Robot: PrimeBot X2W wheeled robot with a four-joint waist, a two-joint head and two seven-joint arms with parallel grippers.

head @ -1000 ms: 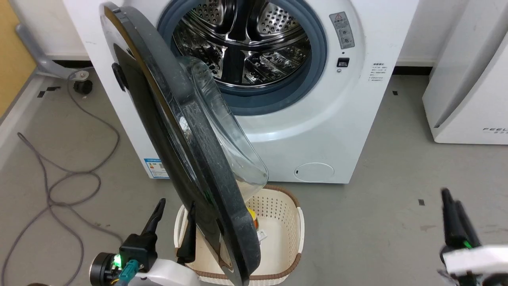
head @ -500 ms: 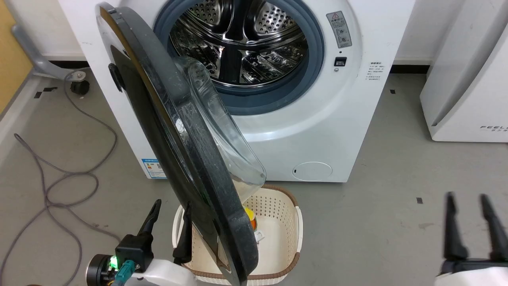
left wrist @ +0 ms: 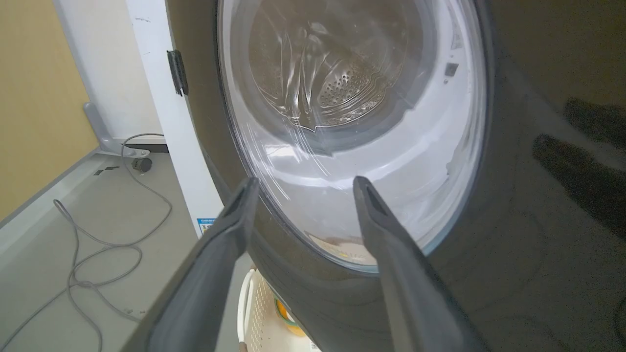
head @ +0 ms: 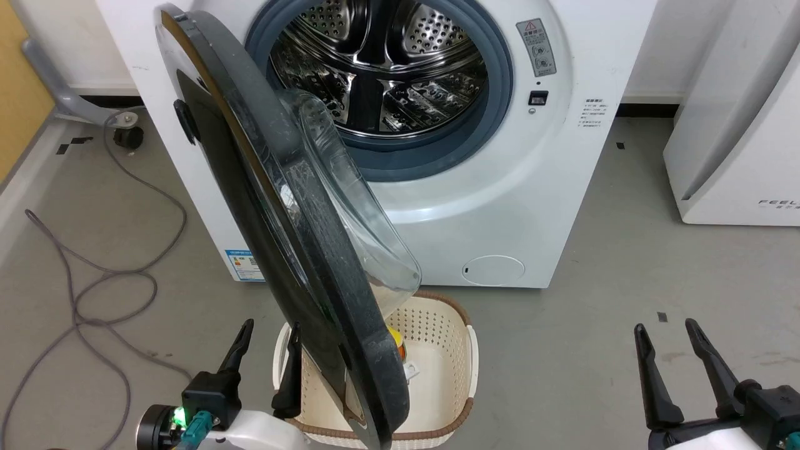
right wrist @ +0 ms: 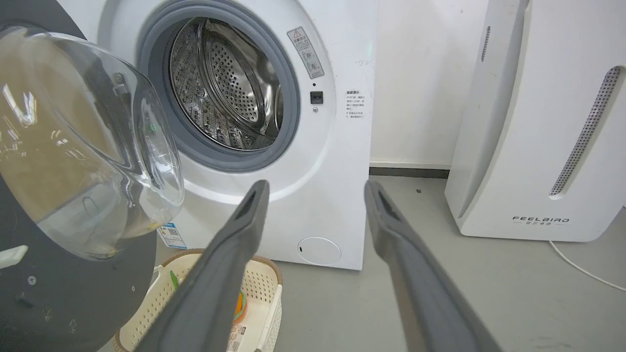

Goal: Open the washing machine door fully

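The washing machine (head: 500, 187) is a white front loader with its steel drum (head: 381, 62) exposed. The washing machine door (head: 325, 262), round and black with a clear glass bowl (head: 350, 206), stands swung out toward me and is seen nearly edge-on. My left gripper (head: 272, 325) is open on the door's glossy front side, close to its lower rim. In the left wrist view the left gripper (left wrist: 305, 181) faces the door (left wrist: 513, 220) with nothing between its fingers. My right gripper (head: 664, 325) is open over bare floor at the lower right. The right wrist view shows the right gripper (right wrist: 317, 184) facing the machine (right wrist: 323, 205), with the door's matte back (right wrist: 73, 293) at left.
A cream perforated basket (head: 473, 362) holding small items sits on the floor under the door's lower edge. A grey cable (head: 81, 294) loops across the floor at left, near a caster (head: 128, 134). A white appliance (head: 737, 125) stands at right.
My right gripper has come leftward and turned, so both its fingers now show spread apart. The head view shifted slightly. The door and left gripper have stayed put.
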